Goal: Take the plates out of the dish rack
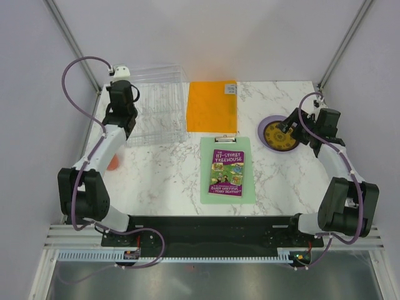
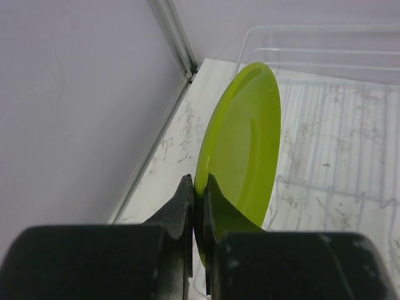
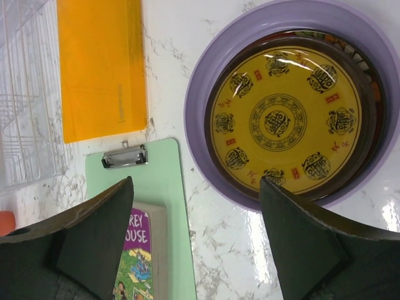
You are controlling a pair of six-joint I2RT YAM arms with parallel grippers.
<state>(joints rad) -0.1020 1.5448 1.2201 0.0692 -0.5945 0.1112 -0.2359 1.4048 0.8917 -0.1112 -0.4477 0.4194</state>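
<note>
The clear dish rack [image 1: 159,103] stands at the back left. My left gripper [image 1: 120,86] hovers at its left end, shut on the rim of the lime green plate [image 2: 240,147], which it holds on edge; in the left wrist view the fingers [image 2: 197,187] pinch its lower rim. At the right, the yellow patterned plate [image 1: 280,135] lies on the dark red plate [image 3: 370,106], both stacked on the lilac plate [image 1: 264,125]. My right gripper [image 1: 289,124] is open just above this stack, its fingertips [image 3: 195,187] spread wide with nothing between them.
A flat orange sheet [image 1: 212,106] lies beside the rack. A green clipboard [image 1: 226,172] with a purple book [image 1: 226,172] lies at the centre. A small orange cup [image 1: 113,164] sits under my left arm. Frame posts stand at the back corners.
</note>
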